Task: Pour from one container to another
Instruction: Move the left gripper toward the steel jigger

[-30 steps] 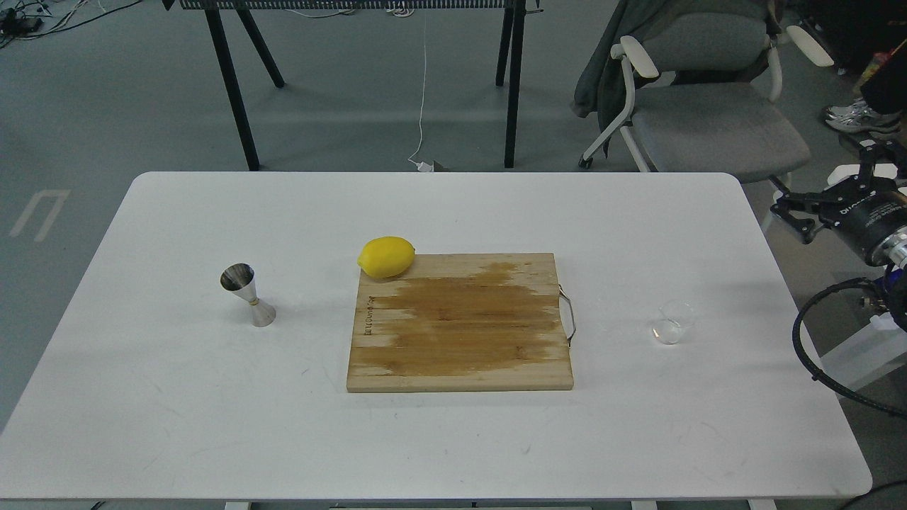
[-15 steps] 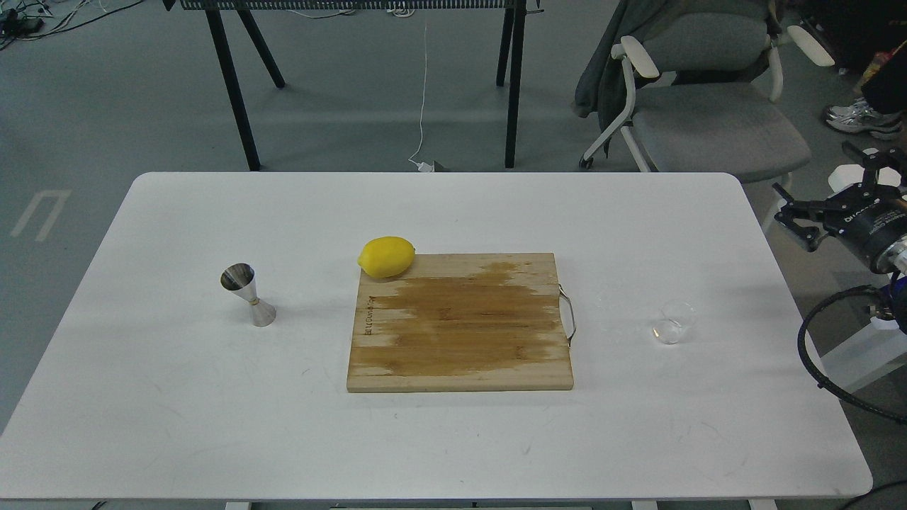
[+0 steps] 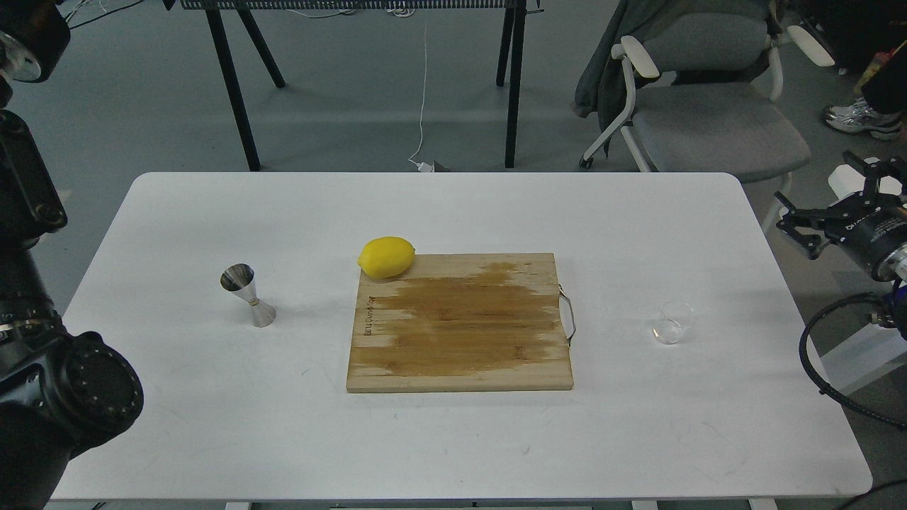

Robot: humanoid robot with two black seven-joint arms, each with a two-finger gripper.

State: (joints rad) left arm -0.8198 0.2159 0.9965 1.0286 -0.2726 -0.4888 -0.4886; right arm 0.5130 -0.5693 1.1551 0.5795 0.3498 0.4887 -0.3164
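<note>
A tiny clear glass cup [image 3: 672, 323] stands upright on the white table [image 3: 453, 439], right of the cutting board. The steel hourglass jigger [image 3: 247, 295] stands upright on the left part of the table. My right gripper [image 3: 815, 185] hovers off the table's right edge, up and to the right of the cup and well apart from it, open with nothing between its fingers. Thick black links of my left arm [image 3: 42, 368] fill the left edge; its gripper is out of view.
A wooden cutting board [image 3: 460, 322] with a metal handle lies mid-table, and a yellow lemon [image 3: 386, 256] rests at its far left corner. A grey office chair [image 3: 708, 106] and black table legs [image 3: 234, 85] stand beyond the far edge.
My left arm has come into view along the left edge. My right gripper has barely moved. The cup, jigger and lemon have not moved.
</note>
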